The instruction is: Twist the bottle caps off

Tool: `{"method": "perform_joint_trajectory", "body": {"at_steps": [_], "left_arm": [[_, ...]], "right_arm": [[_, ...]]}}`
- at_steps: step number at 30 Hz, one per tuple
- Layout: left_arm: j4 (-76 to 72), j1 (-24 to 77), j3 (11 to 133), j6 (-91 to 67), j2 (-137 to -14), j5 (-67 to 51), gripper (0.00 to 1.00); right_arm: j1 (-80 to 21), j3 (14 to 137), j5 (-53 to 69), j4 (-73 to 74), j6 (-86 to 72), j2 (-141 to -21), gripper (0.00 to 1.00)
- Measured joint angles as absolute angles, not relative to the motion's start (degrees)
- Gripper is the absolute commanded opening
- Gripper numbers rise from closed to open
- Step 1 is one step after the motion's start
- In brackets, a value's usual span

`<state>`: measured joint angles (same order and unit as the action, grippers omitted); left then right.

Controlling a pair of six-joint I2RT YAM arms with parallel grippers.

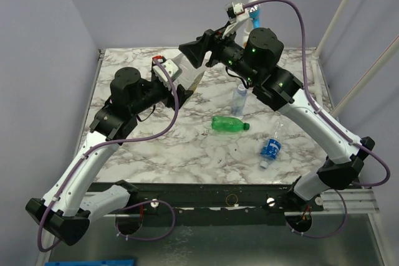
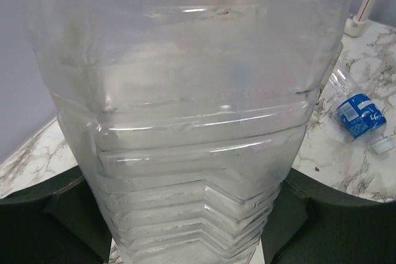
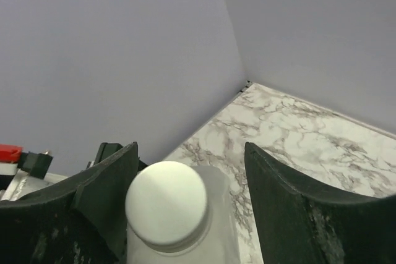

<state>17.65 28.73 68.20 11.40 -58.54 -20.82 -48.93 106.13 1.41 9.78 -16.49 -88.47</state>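
The left arm rises from its base at the near left corner, bends at the elbow and reaches toward the far middle of the white-and-grey marbled surface. There the left hand is closed on the lower body of a tall clear plastic bottle. In the left wrist view its dark fingers press against both sides of the ribbed wall. The bottle is held in the air over the far side of the surface, between the two hands, and a yellowish patch shows high on it. Its round white plastic screw cap is on the neck. The right hand hangs above the bottle, pointing left, and is spread wide. In the right wrist view one finger sits just beside the cap. The other finger stands clear of it on the opposite side, with the surface visible in the gap. Right of the tall bottle, a small clear bottle with a blue label sits partly under the right arm; whether it stands or lies I cannot tell. Nearer, a green plastic bottle lies on its side with its green cap pointing right. Further right, a second small clear blue-labelled bottle lies on the surface. The right arm climbs from the near right corner, folds at a raised elbow and stretches left over the bottles.
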Motion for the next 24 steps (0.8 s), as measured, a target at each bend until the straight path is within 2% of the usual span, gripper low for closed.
{"method": "perform_joint_trajectory", "body": {"at_steps": [5, 13, 20, 24], "left_arm": [[17.47, 28.73, 68.05, 11.42, -58.39, -20.01, 0.12], [17.74, 28.73, 67.66, 11.18, -58.33, -19.81, 0.13], [17.69, 28.67, 67.61, 10.74, -58.08, -21.34, 0.13], [17.43, 28.62, 67.64, 8.58, -56.51, -27.59, 0.13]], "right_arm": [[-48.93, 105.23, -0.95, 9.10, -17.28, -88.31, 0.52], [-49.23, 102.35, -0.34, 5.96, -18.63, -87.55, 0.01], [-48.88, 99.77, 4.21, 3.07, -17.39, -85.82, 0.01], [-48.21, 98.74, 13.43, 1.32, -14.94, -83.70, 0.01]]}}
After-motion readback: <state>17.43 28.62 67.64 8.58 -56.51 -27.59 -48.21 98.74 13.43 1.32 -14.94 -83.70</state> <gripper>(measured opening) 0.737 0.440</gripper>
